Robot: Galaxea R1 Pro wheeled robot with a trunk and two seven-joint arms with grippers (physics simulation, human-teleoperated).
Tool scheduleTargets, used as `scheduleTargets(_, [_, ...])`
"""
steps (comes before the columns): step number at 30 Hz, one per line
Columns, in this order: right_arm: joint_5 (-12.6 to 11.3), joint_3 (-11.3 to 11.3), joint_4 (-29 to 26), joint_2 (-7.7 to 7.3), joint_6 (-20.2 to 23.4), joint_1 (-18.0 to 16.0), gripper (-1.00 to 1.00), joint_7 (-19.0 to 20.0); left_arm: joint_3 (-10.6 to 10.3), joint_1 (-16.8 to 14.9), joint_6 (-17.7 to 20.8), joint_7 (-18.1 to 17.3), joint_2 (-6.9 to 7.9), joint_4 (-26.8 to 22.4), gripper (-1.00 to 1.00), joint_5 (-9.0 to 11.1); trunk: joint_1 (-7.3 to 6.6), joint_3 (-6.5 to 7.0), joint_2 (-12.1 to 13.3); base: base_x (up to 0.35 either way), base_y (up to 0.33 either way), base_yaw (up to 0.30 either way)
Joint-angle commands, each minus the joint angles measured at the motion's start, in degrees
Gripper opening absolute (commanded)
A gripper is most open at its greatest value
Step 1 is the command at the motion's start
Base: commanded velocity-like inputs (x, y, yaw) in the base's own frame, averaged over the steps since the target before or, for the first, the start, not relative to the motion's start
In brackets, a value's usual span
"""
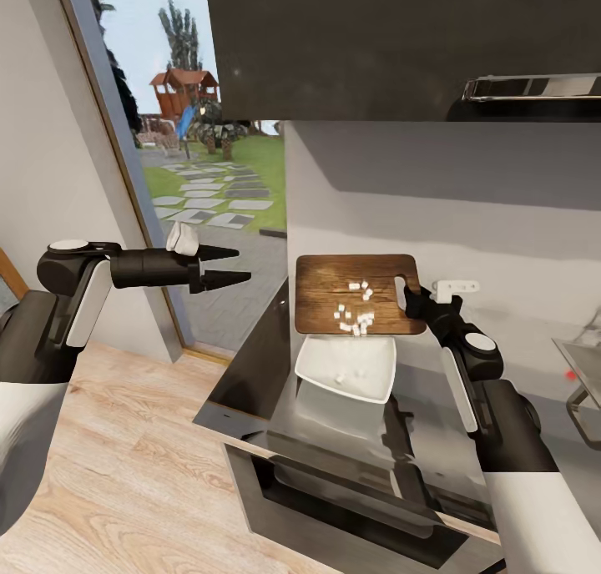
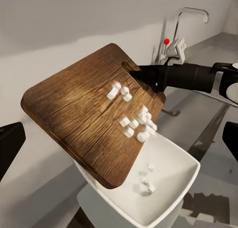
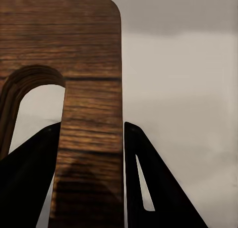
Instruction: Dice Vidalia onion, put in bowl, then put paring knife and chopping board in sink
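1. The chopping board (image 1: 346, 294) was held tilted in the air above the bowl (image 1: 345, 369), its lower edge just over the bowl's far rim.
2. The right pincer (image 1: 415, 297) was clenched on the chopping board at the strip of wood beside the slot-shaped handle hole; in the right wrist view one finger (image 3: 148, 188) lay on each side of that strip.
3. Diced onion pieces (image 2: 136, 121) lay scattered on the board's sloping face, most near its lower edge; a few pieces (image 2: 148, 177) were inside the bowl.
4. The bowl rested on the table (image 1: 275, 390), beneath the board.
5. The left pincer (image 1: 238, 265) hovered well apart from the bowl, off the table's end, with its fingers parted and grasping nothing.
6. The tap (image 2: 179, 27) with its red knob stood beyond the board.
7. No legible writing or brand mark appeared on any object.
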Motion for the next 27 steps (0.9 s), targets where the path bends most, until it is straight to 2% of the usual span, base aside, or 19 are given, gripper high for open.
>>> scheduleTargets(1, [-0.34,0.03,-0.07,-0.01,0.30,-0.04,-1.00,-0.15,-0.09,-0.06,0.39,0.07,0.05,0.00,1.00,0.33,0.00,-0.06,-0.04,0.000,0.000,0.000])
scheduleTargets(27, [-0.34,0.11,-0.07,-0.01,0.30,-0.04,-1.00,-0.15,-0.09,-0.06,0.38,0.07,0.05,0.00,1.00,0.33,0.00,-0.06,-0.04,0.000,0.000,0.000])
